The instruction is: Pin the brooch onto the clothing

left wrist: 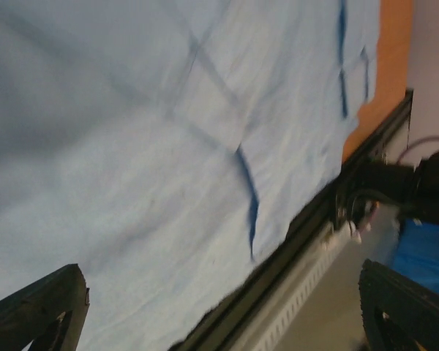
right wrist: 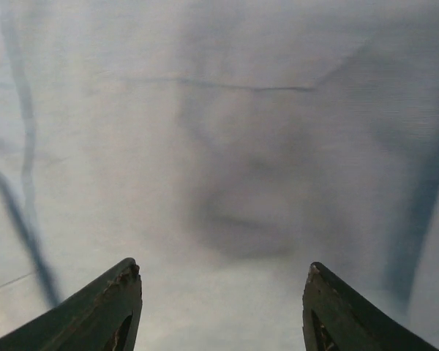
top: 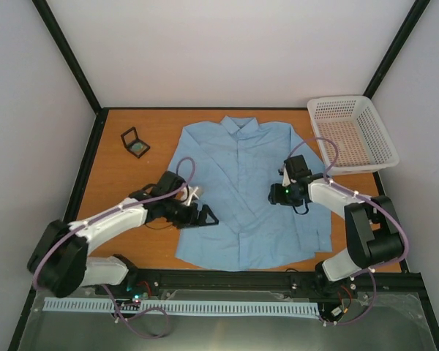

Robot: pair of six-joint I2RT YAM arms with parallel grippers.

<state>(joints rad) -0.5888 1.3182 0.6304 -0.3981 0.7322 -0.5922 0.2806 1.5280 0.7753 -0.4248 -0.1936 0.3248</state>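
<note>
Orange table (top: 110, 175), light blue shirt (top: 245, 197) spread flat on it, front up, collar at the far side, hem toward the arm bases. White mesh basket (top: 340, 99) sits at the far right corner, just off the shirt's sleeve, and plays no part here. The left gripper (top: 201, 216) hovers low at the shirt's left edge near the hem, jaws spread wide with nothing in them. Its wrist camera shows cloth and the table's front rail between the fingers (left wrist: 36, 311). The right gripper (top: 278, 194) is over the right chest panel, jaws partly apart and also empty, with just bare blue fabric under it in its own camera (right wrist: 222, 267). The small black box (top: 134, 139) lies open on the far left of the table, well apart from both grippers and just clear of the shirt's shoulder. A tiny greenish-grey disc inside it looks like the brooch (top: 138, 149), though it is too small to be sure. By my judgement progress is near zero: the shirt is laid out and ready, but the brooch is not picked up and nothing is pinned on the cloth. Left to do: fetch the brooch, carry it over, pin it.
</note>
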